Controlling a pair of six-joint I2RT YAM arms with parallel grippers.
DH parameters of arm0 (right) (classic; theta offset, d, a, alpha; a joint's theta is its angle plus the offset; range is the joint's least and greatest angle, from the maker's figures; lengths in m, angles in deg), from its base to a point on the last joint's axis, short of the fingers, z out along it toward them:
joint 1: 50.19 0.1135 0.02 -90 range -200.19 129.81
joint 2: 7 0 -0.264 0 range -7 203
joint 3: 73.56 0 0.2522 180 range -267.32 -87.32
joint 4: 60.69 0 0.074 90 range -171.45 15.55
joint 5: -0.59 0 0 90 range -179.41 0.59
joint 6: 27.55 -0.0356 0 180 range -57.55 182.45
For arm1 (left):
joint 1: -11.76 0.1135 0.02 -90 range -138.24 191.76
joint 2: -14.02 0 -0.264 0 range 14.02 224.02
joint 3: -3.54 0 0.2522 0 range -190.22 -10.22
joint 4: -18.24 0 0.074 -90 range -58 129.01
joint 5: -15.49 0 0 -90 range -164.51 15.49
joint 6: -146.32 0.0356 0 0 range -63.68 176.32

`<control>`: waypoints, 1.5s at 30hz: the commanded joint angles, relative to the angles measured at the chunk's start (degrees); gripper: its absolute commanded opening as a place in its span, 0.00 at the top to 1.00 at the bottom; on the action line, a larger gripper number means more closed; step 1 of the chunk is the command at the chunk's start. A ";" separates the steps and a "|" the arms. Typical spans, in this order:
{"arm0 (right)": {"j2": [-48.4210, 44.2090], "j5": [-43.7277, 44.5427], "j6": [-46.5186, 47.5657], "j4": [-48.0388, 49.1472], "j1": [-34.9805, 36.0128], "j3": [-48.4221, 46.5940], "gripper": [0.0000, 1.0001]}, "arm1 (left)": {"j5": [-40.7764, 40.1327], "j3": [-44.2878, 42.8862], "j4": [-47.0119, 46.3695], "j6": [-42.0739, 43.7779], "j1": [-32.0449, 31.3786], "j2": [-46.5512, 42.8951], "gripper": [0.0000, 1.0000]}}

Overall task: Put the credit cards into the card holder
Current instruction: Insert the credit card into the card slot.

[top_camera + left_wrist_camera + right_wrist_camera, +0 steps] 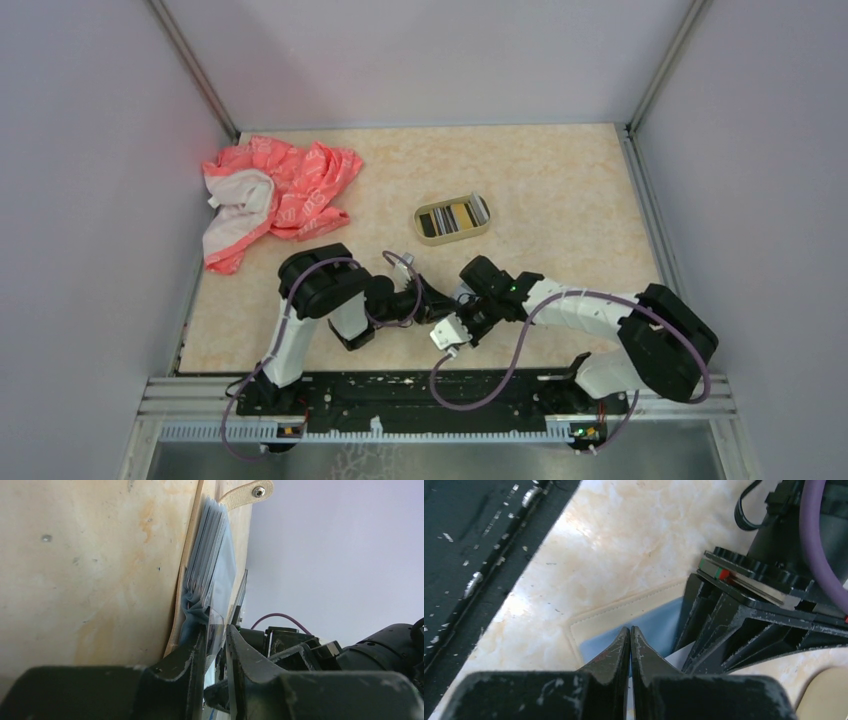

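Note:
A gold-rimmed tin sits mid-table with striped cards (447,219) in it. My two grippers meet in front of it. My left gripper (415,292) (216,630) is shut on the clear card sleeves (215,560) of the card holder, a tan leather wallet (240,495), which it holds on edge above the table. My right gripper (462,312) (630,630) is shut, its tips at the wallet's pale blue lining, inside the stitched edge (624,612). A thin card edge (240,595) stands beside the sleeves.
A crumpled pink and white cloth (275,195) lies at the far left of the table. Grey walls enclose the table on three sides. The black base rail (420,395) (469,535) runs along the near edge, close to my right gripper.

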 commanded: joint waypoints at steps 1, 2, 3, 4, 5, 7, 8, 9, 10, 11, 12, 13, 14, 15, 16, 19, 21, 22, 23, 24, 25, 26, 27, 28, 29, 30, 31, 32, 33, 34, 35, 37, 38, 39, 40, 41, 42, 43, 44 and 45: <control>0.96 4.07 -2.35 3.93 0.84 -0.74 0.98 | 0.66 -1.20 3.84 -0.81 0.65 3.60 0.73; 1.07 4.77 -2.32 4.29 0.91 -0.62 0.98 | 0.71 -1.26 3.71 -0.82 0.65 3.67 0.73; 1.30 5.47 -2.32 4.52 1.00 -0.52 0.98 | 0.70 -1.28 3.68 -0.81 0.65 3.67 0.73; 1.58 6.16 -2.25 4.58 1.10 -0.51 0.98 | 0.72 -1.35 3.70 -0.80 0.65 3.68 0.73; 1.85 6.67 -2.13 4.61 1.11 -0.51 0.98 | 0.72 -1.37 3.68 -0.83 0.65 3.70 0.73; 2.33 7.94 -1.62 4.35 1.20 -0.59 0.99 | 0.68 -1.37 3.76 -0.82 0.65 3.68 0.73; 2.50 8.74 -1.53 4.23 1.24 -0.72 0.98 | 0.66 -1.44 3.74 -0.81 0.65 3.68 0.72; 2.58 9.67 -1.60 4.11 1.21 -0.94 0.98 | 0.64 -1.38 3.76 -0.76 0.71 3.68 0.72; 2.61 10.64 -1.71 3.90 1.22 -1.25 0.98 | 0.69 -1.37 3.77 -0.74 0.73 3.67 0.72; 2.59 11.76 -1.90 3.73 1.26 -1.60 0.98 | 0.78 -1.37 3.83 -0.71 0.78 3.62 0.72; 2.67 12.83 -2.06 3.51 1.25 -1.98 0.98 | 0.82 -1.44 3.93 -0.60 0.86 3.64 0.71; 2.68 13.91 -2.10 3.27 1.25 -2.22 0.98 | 0.91 -1.46 3.94 -0.61 0.91 3.61 0.70; 2.79 15.11 -1.94 2.98 1.23 -2.49 0.98 | 0.96 -1.46 3.94 -0.52 0.98 3.60 0.69; 2.89 16.10 -1.55 2.59 1.20 -2.71 0.98 | 1.10 -1.46 4.01 -0.43 1.07 3.58 0.69; 2.99 16.99 -1.31 2.08 1.22 -2.97 0.98 | 1.15 -1.45 4.14 -0.33 1.15 3.49 0.68; 2.94 17.82 -0.79 0.38 0.79 -3.86 0.98 | 1.26 -1.30 4.51 0.04 1.48 3.09 0.67; 3.09 18.49 -0.58 -0.13 0.17 -4.17 0.98 | 1.37 -1.16 4.72 0.22 1.74 2.83 0.67; 3.13 18.60 -0.45 -0.51 -0.24 -4.38 0.98 | 1.42 -1.05 4.84 0.32 1.83 2.52 0.67; 3.26 18.48 -0.39 -0.93 -0.82 -4.64 0.98 | 1.44 -1.02 5.09 0.49 1.94 2.33 0.67; 3.43 18.35 -0.38 -1.38 -1.69 -4.90 0.98 | 1.43 -0.94 5.39 0.71 2.04 1.97 0.66; 3.61 18.39 -0.26 -1.78 -2.31 -5.17 0.98 | 1.39 -0.93 5.86 1.04 2.06 1.69 0.66; 3.72 18.41 -0.15 -2.40 -2.89 -5.43 0.98 | 1.30 -0.94 6.47 1.35 2.10 1.23 0.66; 3.71 18.42 -0.12 -2.53 -3.50 -5.57 0.98 | 1.16 -0.93 7.14 1.74 2.14 0.81 0.66; 3.54 18.35 -0.12 -2.71 -4.16 -5.72 0.98 | 0.99 -0.89 7.82 2.12 2.14 0.25 0.66; 3.32 18.06 -0.10 -2.85 -4.62 -5.77 0.98 | 0.82 -0.78 8.40 2.55 2.11 -0.16 0.66; 2.99 17.67 -0.19 -2.82 -5.14 -5.86 0.98 | 0.70 -0.72 8.88 2.98 2.14 -0.75 0.66; 2.68 17.36 -0.23 -2.82 -5.56 -5.87 0.98 | 0.65 -0.67 9.43 3.33 2.14 -1.34 0.66; 2.27 17.32 -0.39 -2.71 -5.74 -5.87 0.98 | 0.55 -0.67 9.90 3.73 2.22 -1.89 0.66; 2.07 17.31 -0.50 -2.65 -5.98 -5.91 0.98 | 0.47 -0.62 10.44 4.12 2.23 -2.51 0.66; 1.91 17.12 -0.66 -2.77 -6.12 -6.02 0.98 | 0.33 -0.59 10.85 4.61 2.23 -3.30 0.66; 1.72 16.68 -0.82 -2.95 -6.30 -6.18 0.98 | 0.06 -0.46 11.29 5.20 2.22 -4.06 0.66; 1.43 15.61 -1.27 -3.43 -6.65 -6.53 0.98 | -0.37 -0.01 12.02 6.41 2.23 -6.07 0.66; 1.25 14.50 -1.57 -3.80 -6.93 -6.75 0.98 | -0.60 0.21 13.04 7.48 2.23 -7.40 0.66; 0.91 13.44 -1.79 -4.09 -7.42 -7.08 0.98 | -0.85 0.40 14.09 8.39 2.23 -8.85 0.66; 0.54 12.08 -2.15 -4.55 -7.81 -7.43 0.98 | -1.08 0.65 15.27 9.33 2.23 -10.33 0.66; 0.04 10.69 -2.51 -4.92 -8.37 -7.79 0.98 | -1.31 0.79 16.55 10.36 2.23 -12.02 0.66; -0.60 9.14 -2.80 -5.31 -8.97 -8.06 0.97 | -1.65 1.18 17.88 11.50 2.23 -14.36 0.66; -1.25 7.61 -3.16 -5.63 -9.72 -8.26 0.97 | -2.13 1.61 19.08 12.71 2.22 -16.20 0.66; -2.12 6.02 -3.52 -5.76 -10.52 -8.40 0.97 | -2.53 2.08 20.51 13.87 2.23 -18.20 0.66; -2.89 4.38 -3.88 -5.80 -11.35 -8.48 0.96 | -3.01 2.59 21.91 15.32 2.23 -20.05 0.66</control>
